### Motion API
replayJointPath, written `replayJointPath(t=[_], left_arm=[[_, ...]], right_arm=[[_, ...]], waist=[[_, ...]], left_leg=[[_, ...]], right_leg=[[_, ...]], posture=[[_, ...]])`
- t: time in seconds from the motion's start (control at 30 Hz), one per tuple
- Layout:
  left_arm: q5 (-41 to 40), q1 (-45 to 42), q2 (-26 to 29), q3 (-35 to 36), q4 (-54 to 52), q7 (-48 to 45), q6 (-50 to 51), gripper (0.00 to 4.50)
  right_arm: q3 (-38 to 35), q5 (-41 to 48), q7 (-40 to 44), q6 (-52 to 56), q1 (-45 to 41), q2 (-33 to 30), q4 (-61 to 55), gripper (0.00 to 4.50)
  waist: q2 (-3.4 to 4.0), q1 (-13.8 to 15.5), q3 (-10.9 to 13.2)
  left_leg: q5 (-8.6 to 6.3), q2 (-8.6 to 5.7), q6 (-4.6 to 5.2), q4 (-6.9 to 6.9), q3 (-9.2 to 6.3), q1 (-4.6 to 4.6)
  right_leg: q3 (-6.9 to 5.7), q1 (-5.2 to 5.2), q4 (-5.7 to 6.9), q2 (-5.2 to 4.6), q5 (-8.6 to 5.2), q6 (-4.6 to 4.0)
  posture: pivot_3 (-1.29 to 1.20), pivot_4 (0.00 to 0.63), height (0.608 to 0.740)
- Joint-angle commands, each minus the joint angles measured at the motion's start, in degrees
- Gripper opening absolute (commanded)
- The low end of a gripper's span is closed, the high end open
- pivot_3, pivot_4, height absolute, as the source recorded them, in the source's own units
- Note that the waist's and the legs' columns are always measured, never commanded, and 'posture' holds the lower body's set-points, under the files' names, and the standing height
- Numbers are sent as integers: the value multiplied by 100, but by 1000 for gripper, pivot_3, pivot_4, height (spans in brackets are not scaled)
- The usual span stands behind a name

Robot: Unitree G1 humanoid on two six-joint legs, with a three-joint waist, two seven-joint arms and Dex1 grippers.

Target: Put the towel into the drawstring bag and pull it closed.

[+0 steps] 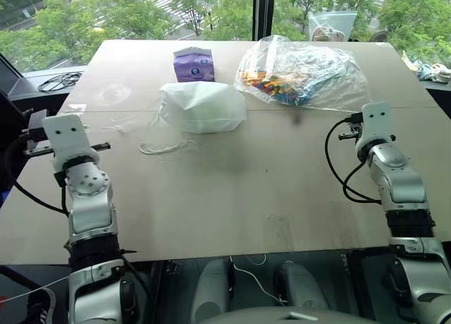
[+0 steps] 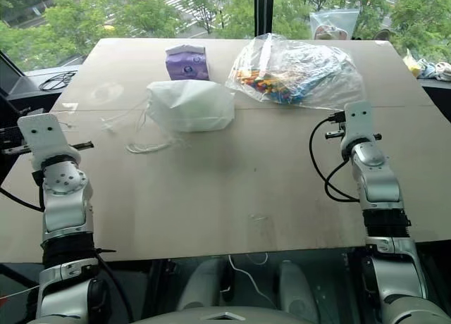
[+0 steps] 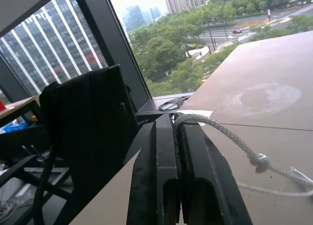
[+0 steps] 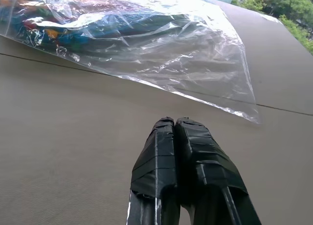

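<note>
Your left gripper (image 3: 176, 124) has its jaws pressed together, pinching the white drawstring cord (image 3: 230, 139). In the left wrist view the cord comes out from between the fingertips (image 3: 164, 137), runs over the table (image 1: 225, 190) and has a knot partway along. The gripper sits at the table's left edge, well apart from the drawstring bag (image 1: 203, 106).

Your right gripper (image 4: 173, 122) is also clamped fully shut, fingers touching along their length, nothing between them. It hangs just above bare tabletop, near the lower edge of the clear plastic bag (image 4: 146, 44) of colourful items, not touching it.

The drawstring bag lies on the table between your two grippers, toward the far side, closer to the left one. It looks puffed and full, mouth end facing the left gripper, with loose cord loops (image 1: 163, 147) lying on the table beside it. Can't tell the towel inside through the fabric. The purple tissue pack (image 1: 194, 64) stands just behind the bag.
</note>
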Motion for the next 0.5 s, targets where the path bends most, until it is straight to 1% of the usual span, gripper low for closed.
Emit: replayJointPath(t=[0.03, 0.13, 0.2, 0.27, 0.33, 0.37, 0.43, 0.47, 0.5], left_arm=[[-135, -3, -124, -257, -249, -364, -9, 0], [-258, 42, -254, -415, -281, -637, 142, 0], [-375, 37, -336, -528, -255, -861, 273, 0], [-439, -20, -381, -701, -238, -1099, 431, 0], [-462, -128, -435, -800, -213, -1162, 543, 0], [-467, -189, -457, -827, -184, -1167, 580, 0], [-561, -419, -573, -832, -74, -1140, 679, 0], [-695, -536, -653, -840, -56, -1240, 750, 0], [-931, -595, -720, -895, -114, -1567, 812, 0]], right_arm=[[168, 191, 515, -109, -34, 66, -546, 72], [515, 507, 1175, 18, 110, 178, -1074, 72], [874, 695, 1701, 170, 273, 159, -1533, 72], [1011, 792, 1867, 369, 348, 188, -1703, 72], [1011, 891, 1960, 515, 374, 204, -1725, 626], [1021, 877, 1987, 535, 377, 179, -1711, 781], [1009, 800, 1992, 515, 378, 118, -1620, 1846], [972, 852, 2046, 559, 391, 95, -1617, 2254], [936, 902, 2119, 548, 420, 59, -1631, 2721]], waist=[[0, -2, 0], [0, -11, 0], [0, -21, 0], [0, -15, 0], [0, -10, 0], [0, 9, 0], [-1, 34, 0], [-1, 49, 0], [-2, 52, 0]], left_leg=[[0, -1, 0, 0, 2, 0], [0, -1, 0, -1, 3, -1], [0, 1, 0, -1, 0, -1], [0, 4, 0, -1, -4, -1], [0, 13, 0, 2, -3, 0], [0, 13, 0, 4, -3, -1], [0, 13, 0, 8, -3, -1], [0, 12, 0, 9, -4, -2], [0, 11, 0, 9, -5, -3]], right_leg=[[2, -1, -1, 1, 0, 0], [2, -1, -1, 4, 0, 0], [3, -2, 0, 10, 0, 0], [-1, -2, 1, 11, 0, 0], [-2, -1, 2, 10, 0, 0], [-2, 0, 2, 10, 0, 0], [-8, 3, 1, 5, 0, 0], [-9, 3, 1, 5, 0, 0], [-11, 3, 1, 5, 0, -1]], posture=[[0, 150, 740], [0, 150, 740], [0, 150, 740], [0, 150, 740], [0, 150, 740], [0, 150, 740], [0, 150, 740], [0, 150, 740], [0, 150, 740]])
